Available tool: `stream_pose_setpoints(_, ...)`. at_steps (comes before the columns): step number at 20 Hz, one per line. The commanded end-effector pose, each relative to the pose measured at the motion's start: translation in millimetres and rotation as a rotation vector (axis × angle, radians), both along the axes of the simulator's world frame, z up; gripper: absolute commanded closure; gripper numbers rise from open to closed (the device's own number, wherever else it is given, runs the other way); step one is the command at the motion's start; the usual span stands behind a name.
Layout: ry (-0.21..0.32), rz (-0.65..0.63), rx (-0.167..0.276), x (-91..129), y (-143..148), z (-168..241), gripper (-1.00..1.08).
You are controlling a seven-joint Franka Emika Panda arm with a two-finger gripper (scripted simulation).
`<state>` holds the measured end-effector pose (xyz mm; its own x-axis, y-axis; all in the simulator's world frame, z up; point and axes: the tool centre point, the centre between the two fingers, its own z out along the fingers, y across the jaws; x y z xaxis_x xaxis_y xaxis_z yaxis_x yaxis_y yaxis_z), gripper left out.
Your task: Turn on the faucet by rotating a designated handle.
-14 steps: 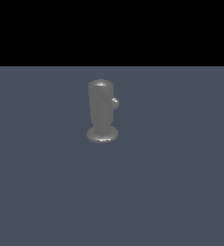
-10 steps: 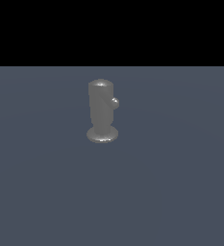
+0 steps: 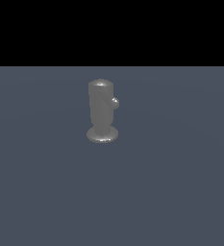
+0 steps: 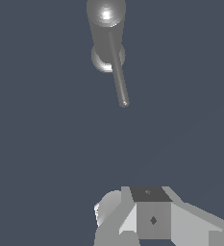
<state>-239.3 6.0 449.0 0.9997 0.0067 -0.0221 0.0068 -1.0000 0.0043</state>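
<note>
Nothing has moved since the earlier frames: the faucet point(image 3: 102, 113) stands upright on the table point(image 3: 180, 192), its handle point(image 4: 118, 77) pointing toward the hand point(image 4: 147, 216), well apart. I cannot tell whether the hand is wide or narrow. Approaching end-on risks jamming the rod's tip without turning it.

Faucet point(image 3: 102, 108): dull grey metal, smooth, soft highlight on cap. Handle point(image 4: 118, 72): same smooth metal. Floor point(image 3: 180, 182): matt slate-blue, featureless.
</note>
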Motion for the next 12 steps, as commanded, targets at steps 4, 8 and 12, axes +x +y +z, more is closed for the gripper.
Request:
stream_pose_setpoints(4,-0.003,0.027,0.001,11.6,4.7,-33.6,1.08)
stream_pose_setpoints(8,-0.006,0.052,0.002,22.7,9.5,-64.8,1.08)
stream_pose_setpoints(12,-0.009,0.078,0.003,34.2,14.7,-96.4,1.08)
